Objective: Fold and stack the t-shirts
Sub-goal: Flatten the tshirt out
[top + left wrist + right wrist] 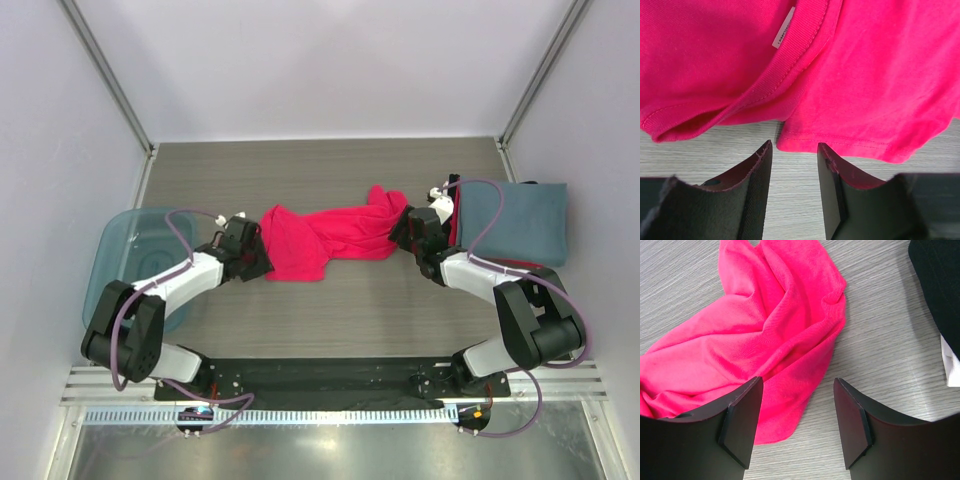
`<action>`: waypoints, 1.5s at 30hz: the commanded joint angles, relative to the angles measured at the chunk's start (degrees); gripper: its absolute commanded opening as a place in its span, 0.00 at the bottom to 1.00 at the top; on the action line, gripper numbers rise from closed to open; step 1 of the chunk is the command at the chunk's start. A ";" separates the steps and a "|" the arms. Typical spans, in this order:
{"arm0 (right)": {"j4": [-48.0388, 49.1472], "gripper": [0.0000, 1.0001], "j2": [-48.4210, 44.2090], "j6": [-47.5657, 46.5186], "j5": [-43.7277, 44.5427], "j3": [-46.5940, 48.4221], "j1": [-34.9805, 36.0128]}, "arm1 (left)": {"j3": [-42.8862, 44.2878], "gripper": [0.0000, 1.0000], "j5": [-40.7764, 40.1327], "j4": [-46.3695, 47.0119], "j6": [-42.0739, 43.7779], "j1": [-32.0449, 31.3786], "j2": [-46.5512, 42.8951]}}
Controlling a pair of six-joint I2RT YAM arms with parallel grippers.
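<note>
A bright pink-red t-shirt [330, 238] lies crumpled and stretched across the middle of the table. My left gripper [263, 262] is at its left end. In the left wrist view the collar with a white label [783, 31] and a hem of the pink-red t-shirt [865, 75] lie just beyond the left gripper [795, 147], which is open over bare table. My right gripper [404, 231] is at the shirt's right end. It stands open [797, 382], with a fold of the pink-red t-shirt [765, 330] reaching between its fingers. A folded blue-grey t-shirt [522, 222] lies at the right, with a red edge [455, 222] under it.
A translucent blue bin [130, 262] stands at the table's left edge, beside my left arm. In the right wrist view a dark folded cloth edge [940, 280] with a white bit [951, 365] lies to the right. Grey walls close in the table on three sides.
</note>
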 commanded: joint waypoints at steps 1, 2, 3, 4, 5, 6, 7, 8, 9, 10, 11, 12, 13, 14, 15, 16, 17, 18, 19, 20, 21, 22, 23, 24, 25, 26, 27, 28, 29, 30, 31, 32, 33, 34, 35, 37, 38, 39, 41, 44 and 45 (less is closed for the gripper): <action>2.52 0.64 0.03 0.52 1.34 1.30 -0.10 | -0.17 0.42 -0.11 2.92 -0.09 -0.44 0.46; 2.43 0.64 0.03 0.44 1.34 1.30 -0.10 | -0.69 0.41 -0.72 3.00 -0.01 -0.96 0.46; 2.43 0.64 0.03 0.44 1.34 1.47 -0.10 | -0.78 0.41 -1.34 3.00 -0.18 -1.14 0.63; 2.34 0.64 -0.05 0.44 1.34 1.48 -0.10 | -0.87 0.41 -1.61 2.83 -0.01 -1.32 0.81; 2.43 0.64 -0.06 0.35 1.25 1.39 -0.10 | -0.78 0.41 -2.04 2.91 -0.09 -1.67 1.07; 2.52 0.64 -0.06 0.52 1.34 1.39 -0.10 | -0.87 0.40 -2.13 2.91 -0.09 -1.85 1.86; 2.52 0.64 -0.14 0.61 1.34 1.30 -0.19 | -0.78 0.38 -2.31 2.83 -0.09 -1.85 2.13; 2.61 0.64 -0.23 0.70 1.34 1.21 -0.10 | -0.70 0.37 -2.66 2.91 -0.18 -2.11 2.56; 2.69 0.64 -0.41 0.70 1.34 1.13 -0.10 | -0.69 0.37 -2.92 2.91 -0.35 -2.20 2.74; 2.69 0.64 -0.49 0.70 1.34 1.13 -0.19 | -0.52 0.36 -3.36 2.91 -0.36 -2.46 3.01; 2.78 0.64 -0.41 0.70 1.42 1.13 -0.10 | -0.61 0.36 -4.15 2.74 -0.36 -2.90 3.01; 2.78 0.64 -0.49 0.61 1.51 1.04 -0.10 | -0.43 0.35 -4.59 2.65 -0.44 -3.16 3.01; 2.61 0.64 -0.67 0.61 1.51 1.12 -0.10 | -0.43 0.34 -5.03 2.39 -0.44 -3.43 3.01; 2.69 0.64 -0.58 0.61 1.51 1.13 -0.10 | -0.34 0.33 -5.38 2.30 -0.44 -4.13 2.92; 2.61 0.64 -0.58 0.61 1.60 1.13 -0.10 | -0.26 0.31 -6.00 2.04 -0.44 -4.39 2.92; 2.61 0.64 -0.67 0.61 1.69 1.21 -0.10 | -0.25 0.30 -6.09 1.86 -0.53 -4.74 3.01; 2.52 0.64 -0.67 0.61 1.69 1.13 -0.19 | -0.25 0.29 -6.09 1.86 -0.71 -5.27 3.36; 2.61 0.64 -0.76 0.61 1.69 1.13 -0.19 | -0.25 0.26 -6.35 1.86 -1.06 -5.45 3.62; 2.43 0.64 -0.85 0.61 1.69 1.21 -0.10 | -0.43 0.24 -6.62 1.95 -1.41 -5.63 3.71; 2.52 0.64 -0.85 0.61 1.69 1.13 -0.10 | -0.60 0.23 -6.79 1.95 -1.67 -5.71 4.23; 2.43 0.64 -0.93 0.61 1.78 1.04 -0.10 | -0.78 0.22 -7.14 2.03 -2.02 -5.89 4.41; 2.34 0.64 -0.93 0.53 1.78 1.12 -0.10 | -0.78 0.22 -7.32 2.04 -2.03 -5.89 4.59; 2.34 0.64 -1.02 0.53 1.86 1.04 -0.10 | -0.96 0.21 -7.50 1.95 -2.03 -5.89 4.68; 2.43 0.64 -1.02 0.61 1.78 1.12 -0.10 | -1.04 0.17 -7.67 1.95 -2.11 -5.89 4.68; 2.43 0.64 -1.02 0.53 1.86 1.04 -0.10 | -0.96 0.13 -7.76 1.95 -2.03 -5.89 4.68; 2.34 0.64 -1.02 0.61 1.78 1.04 -0.10 | -1.04 0.10 -7.76 1.86 -1.85 -5.80 4.42; 2.34 0.64 -1.02 0.53 1.78 1.04 -0.10 | -1.05 0.00 -7.85 1.69 -1.85 -5.80 3.89; 2.26 0.64 -1.02 0.53 1.78 1.04 -0.10 | -1.05 0.00 -7.85 1.42 -1.85 -5.80 3.54; 2.34 0.64 -1.02 0.53 1.78 1.04 -0.10 | -0.96 0.00 -8.11 1.25 -1.85 -5.80 2.93; 2.34 0.64 -1.02 0.53 1.86 1.04 -0.10 | -0.78 0.00 -8.37 0.72 -1.85 -5.89 1.70; 2.26 0.64 -1.02 0.53 1.86 1.04 -0.10 | -0.61 0.00 -8.64 0.28 -1.76 -5.89 0.91; 2.25 0.64 -0.94 0.61 1.86 1.12 -0.01 | -0.35 0.00 -9.25 -0.24 -1.68 -5.80 0.29; 2.25 0.64 -0.93 0.53 1.69 1.13 -0.01 | 0.35 0.00 -9.69 -0.77 -1.59 -5.80 -0.41; 2.34 0.64 -0.93 0.61 1.69 1.21 -0.19 | 0.80 0.00 -10.04 -2.43 -1.50 -5.89 -1.72; 2.34 0.64 -0.93 0.53 1.69 1.13 -0.10 | 1.41 0.00 -10.31 -3.14 -1.50 -5.80 -2.35; 2.34 0.64 -0.93 0.53 1.69 1.13 -0.10 | 2.64 0.00 -10.57 -5.16 -1.32 -5.80 -4.54; 2.26 0.64 -0.93 0.53 1.60 1.13 -0.10 | 2.99 0.00 -10.66 -5.61 -1.41 -5.89 -5.42; 2.25 0.64 -0.93 0.53 1.60 1.13 -0.19 | 3.26 0.00 -10.40 -6.13 -1.50 -5.89 -6.13; 2.25 0.64 -1.02 0.53 1.69 1.13 -0.10 | 3.52 0.00 -9.52 -6.75 -1.41 -5.80 -8.32; 2.25 0.64 -0.93 0.44 1.43 1.30 -0.10 | 2.82 0.00 -7.42 -7.11 -2.02 -5.89 -9.99; 2.25 0.64 -0.85 0.52 1.51 1.21 -0.10 | 2.39 0.00 -6.63 -7.11 -2.90 -6.15 -10.17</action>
